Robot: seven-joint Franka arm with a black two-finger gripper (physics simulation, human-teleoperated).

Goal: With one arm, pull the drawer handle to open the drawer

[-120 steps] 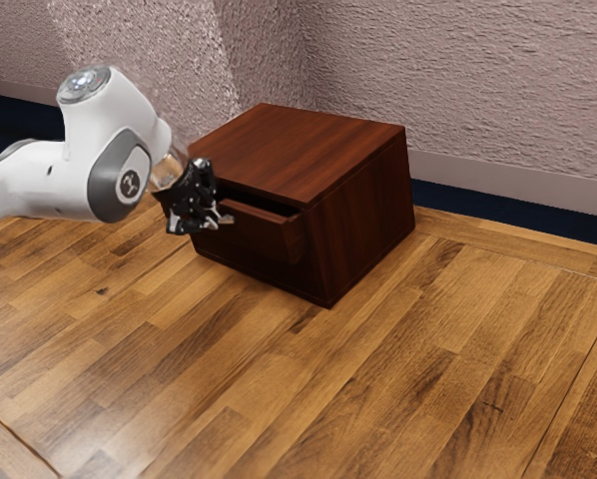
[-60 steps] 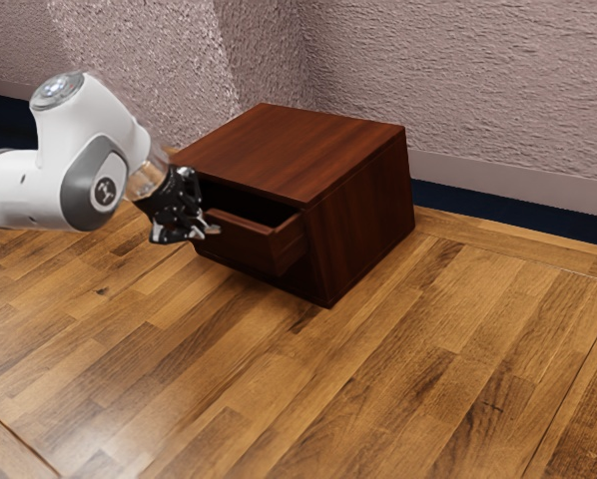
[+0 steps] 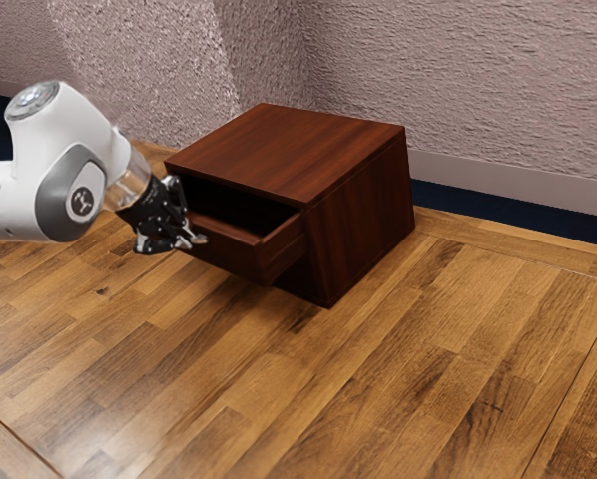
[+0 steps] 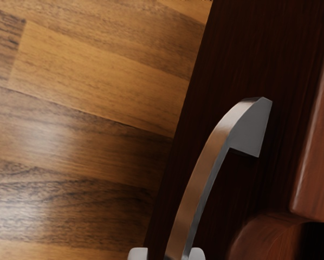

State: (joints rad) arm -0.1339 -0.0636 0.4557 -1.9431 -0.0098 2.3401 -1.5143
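Observation:
A dark wooden cabinet (image 3: 313, 175) stands on the floor with its single drawer (image 3: 249, 249) partly pulled out toward the exterior view's left. My black gripper (image 3: 175, 234) is at the drawer's front, shut on the silver drawer handle (image 3: 195, 239). In the wrist view the curved metal handle (image 4: 216, 162) runs across the dark drawer front (image 4: 265, 59), and my two light fingertips (image 4: 137, 253) pinch its near end from both sides. A dark gap shows above the drawer inside the cabinet.
Wooden plank floor (image 3: 378, 379) spreads around the cabinet, with open room in front and to the exterior view's right. A rough plaster wall (image 3: 478, 70) with a dark skirting stands close behind the cabinet.
My arm has drawn back toward the exterior view's left, and the drawer has slid farther out of the cabinet with it. The grip on the handle is unchanged.

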